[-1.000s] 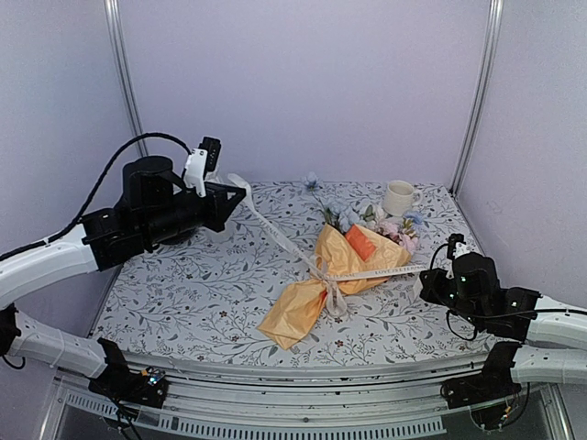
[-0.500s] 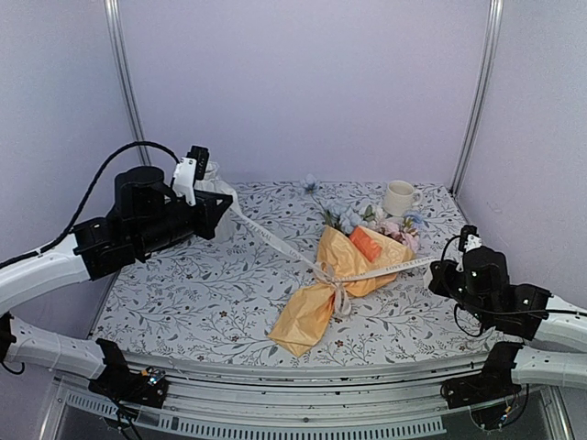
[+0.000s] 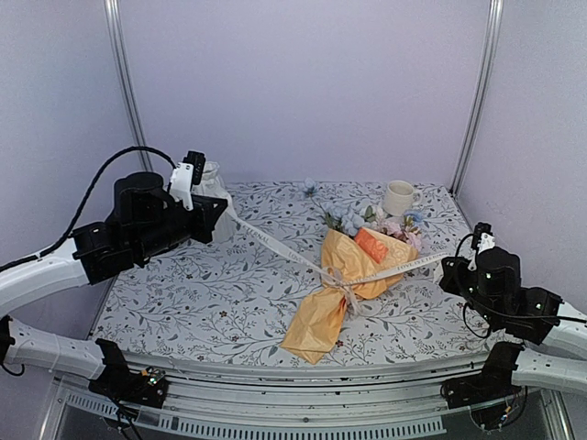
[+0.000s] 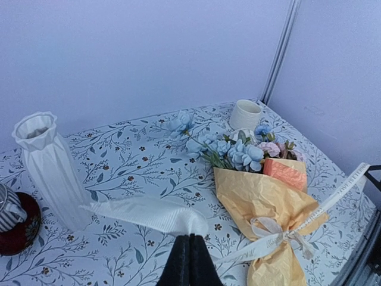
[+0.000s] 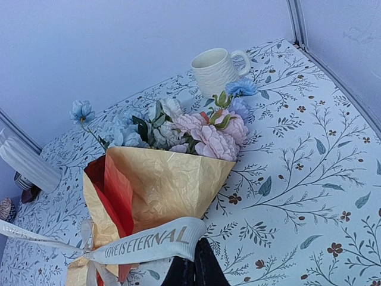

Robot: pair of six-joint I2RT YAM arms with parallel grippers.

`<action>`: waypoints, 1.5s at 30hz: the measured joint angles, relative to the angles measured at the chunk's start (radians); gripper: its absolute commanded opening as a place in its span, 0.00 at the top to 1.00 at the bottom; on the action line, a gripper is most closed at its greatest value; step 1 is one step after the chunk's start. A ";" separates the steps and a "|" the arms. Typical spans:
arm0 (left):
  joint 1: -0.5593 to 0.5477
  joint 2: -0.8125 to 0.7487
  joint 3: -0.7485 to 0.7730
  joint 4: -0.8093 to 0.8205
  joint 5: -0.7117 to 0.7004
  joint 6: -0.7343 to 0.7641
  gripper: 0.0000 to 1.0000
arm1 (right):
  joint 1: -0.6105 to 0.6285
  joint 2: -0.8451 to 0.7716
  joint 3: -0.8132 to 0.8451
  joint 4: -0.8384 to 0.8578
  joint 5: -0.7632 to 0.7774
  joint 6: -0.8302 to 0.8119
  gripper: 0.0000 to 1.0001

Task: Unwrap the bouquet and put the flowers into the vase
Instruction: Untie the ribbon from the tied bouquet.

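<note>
Lying in crinkly orange paper, bouquet, ribbon pinched by left end effector, right end effector

Pale lavender walls; grey metal corner posts; leaf-print tablecloth; soft even light.

Crinkled paper, sheer ribbon, matt ceramic.
The bouquet is wrapped in matt, crinkly orange paper. Its ribbon is thin, half-sheer cloth with printed lettering. The flowers look like soft fabric. The vase is ribbed white ceramic with a matt finish. The mug is cream and faintly glossy. The table cover is a smooth, matt printed sheet.
</note>
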 measured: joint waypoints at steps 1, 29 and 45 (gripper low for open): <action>0.000 0.000 -0.003 0.000 -0.004 0.000 1.00 | 0.000 0.000 0.000 0.000 0.000 -0.001 0.96; 0.084 -0.019 -0.011 -0.053 -0.002 -0.036 1.00 | 0.000 0.122 0.264 0.031 -0.069 -0.219 0.97; 0.108 -0.004 0.135 -0.085 0.026 0.003 1.00 | 0.000 0.089 0.247 0.015 -0.042 -0.193 0.97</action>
